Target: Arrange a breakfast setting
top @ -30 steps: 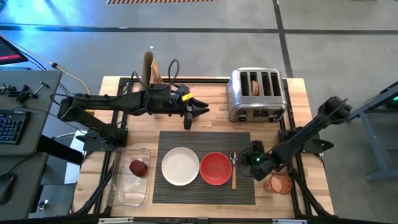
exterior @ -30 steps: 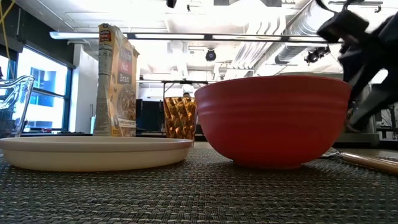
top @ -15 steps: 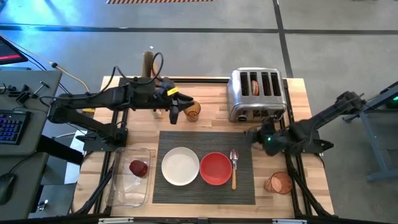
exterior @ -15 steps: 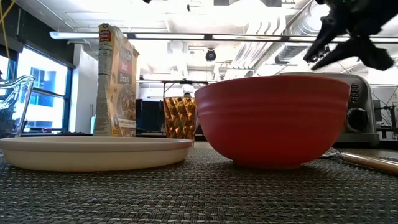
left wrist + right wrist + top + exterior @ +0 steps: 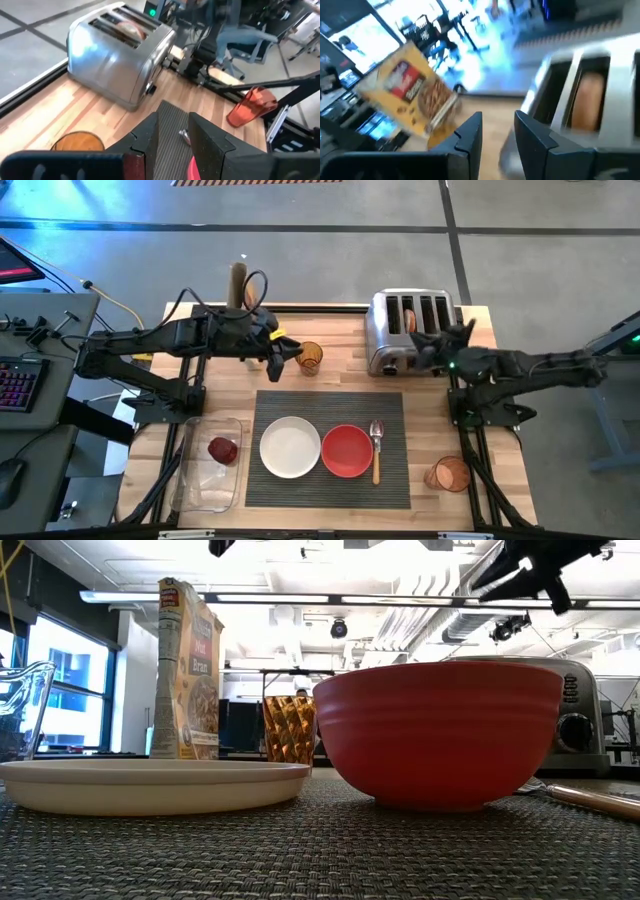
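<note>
Hovering over toaster (image 5: 414,332): right end effector (image 5: 428,350), empty, part-open.

Grey concrete floor (image 5: 300,260) around a wooden table (image 5: 345,330).
Beyond: bright windows (image 5: 70,690) at one side, ceiling strip lights (image 5: 300,598), exposed ducts (image 5: 450,610), possibly office chairs (image 5: 240,37).

We see a pale wooden table top (image 5: 340,350) with visible plank grain. On it lies a dark grey mat (image 5: 330,480) of ribbed, coarse weave, matt. The white plate (image 5: 290,447) looks smooth and faintly glossy; the red bowl (image 5: 347,450) is smooth with a soft sheen. The toaster (image 5: 414,333) is polished metal, mirror-bright. The tray (image 5: 208,465) is clear plastic.
</note>
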